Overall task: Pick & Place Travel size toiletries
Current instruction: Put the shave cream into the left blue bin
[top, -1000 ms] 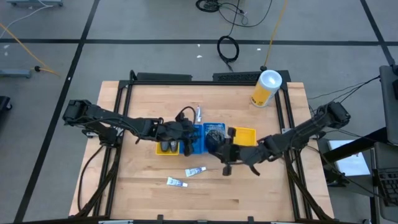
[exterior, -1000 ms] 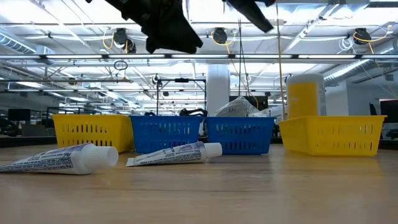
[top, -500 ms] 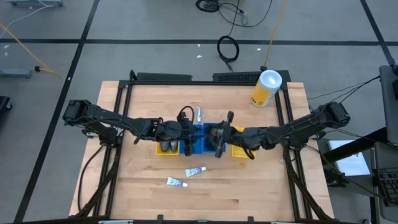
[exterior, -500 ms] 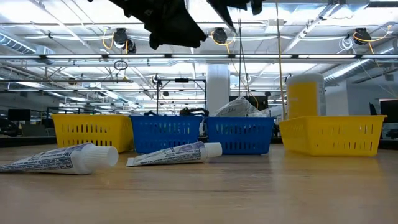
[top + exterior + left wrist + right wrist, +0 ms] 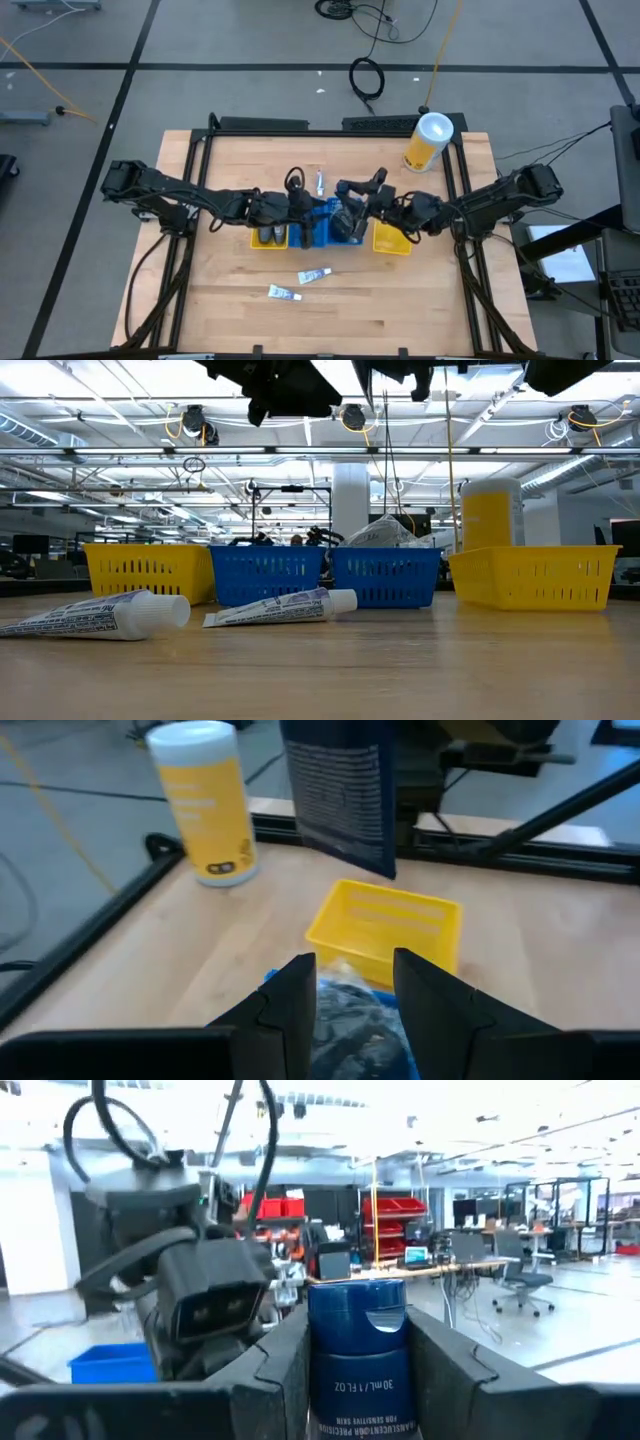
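The right gripper (image 5: 357,1370) is clamped on a small navy bottle (image 5: 357,1355), which stands upright between its two fingers with white print low on its body. In the high view this gripper (image 5: 352,215) hangs above the blue bins (image 5: 322,228) in the middle of the row. The step in hand looks like the carry: the bottle is up in the air and not yet set down. The next move calls for lining it up over the right bin and lowering it before the fingers part; which bin is meant, I cannot tell.

The left gripper (image 5: 355,1005) sits close beside it, also over the blue bins, fingers apart and with nothing between them. Just below its fingers lies a crinkled grey-black wrapped bundle (image 5: 352,1020) in a blue bin. Beyond it stands the yellow bin (image 5: 388,932), and farther off the yellow canister (image 5: 203,802).

Away from both grippers, toward the near edge of the table (image 5: 400,310), two white tubes (image 5: 314,276) (image 5: 283,292) lie on their sides. Another tube (image 5: 319,183) lies just behind the bins.
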